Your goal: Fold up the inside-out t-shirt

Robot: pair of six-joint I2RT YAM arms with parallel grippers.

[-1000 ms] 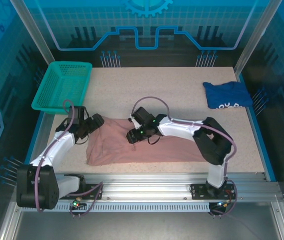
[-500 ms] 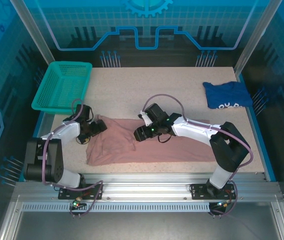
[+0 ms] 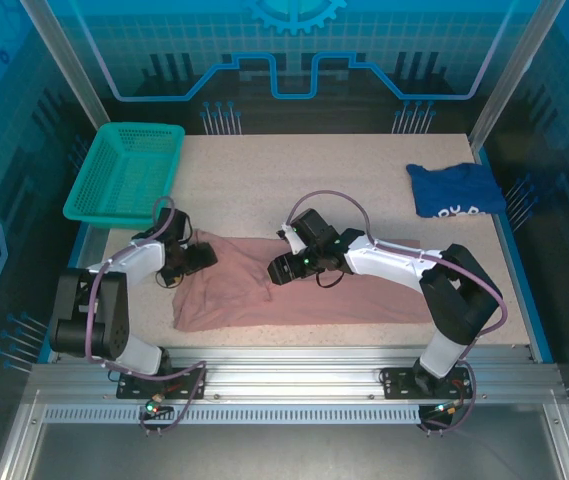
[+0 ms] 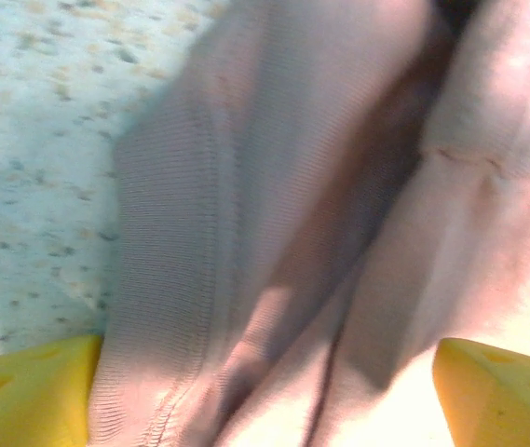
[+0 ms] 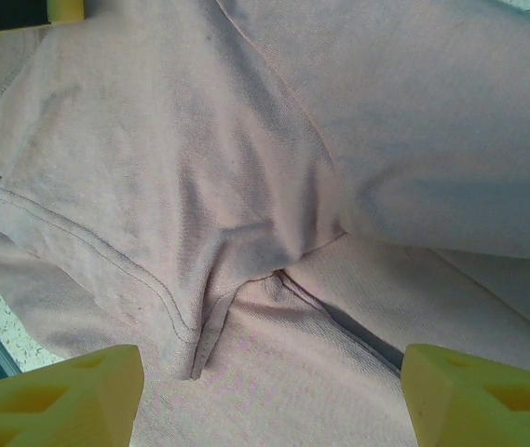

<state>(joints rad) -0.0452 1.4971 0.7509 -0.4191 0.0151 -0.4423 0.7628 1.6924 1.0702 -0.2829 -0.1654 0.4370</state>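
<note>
Across the near half of the speckled table (image 3: pixel 314 190), you have the inside-out t-shirt (image 3: pixel 234 295), a dusty pink cloth lying rumpled in a wide band just ahead of both arm bases. Your left gripper (image 3: pixel 202 258) is low at the shirt's far left corner. In the left wrist view its yellow fingertips (image 4: pixel 27 396) stand spread wide, pinching nothing, with a ribbed hem and a dark crease of pink cloth running between them and bare tabletop off to one side. Your right gripper (image 3: pixel 274 270) reaches in from the right and hovers over the shirt's far edge near its middle, pointing toward the left gripper. In the right wrist view its yellow fingertips (image 5: pixel 55 396) are also held well apart, closed on nothing, above a stitched sleeve hem that folds over the body of the shirt. The two grippers are near each other, with a stretch of pink cloth between them. At the table's far left stands a green mesh basket (image 3: pixel 139 127). At the far right lies a dark blue shirt (image 3: pixel 452 188), folded flat, well apart from the pink one.
</note>
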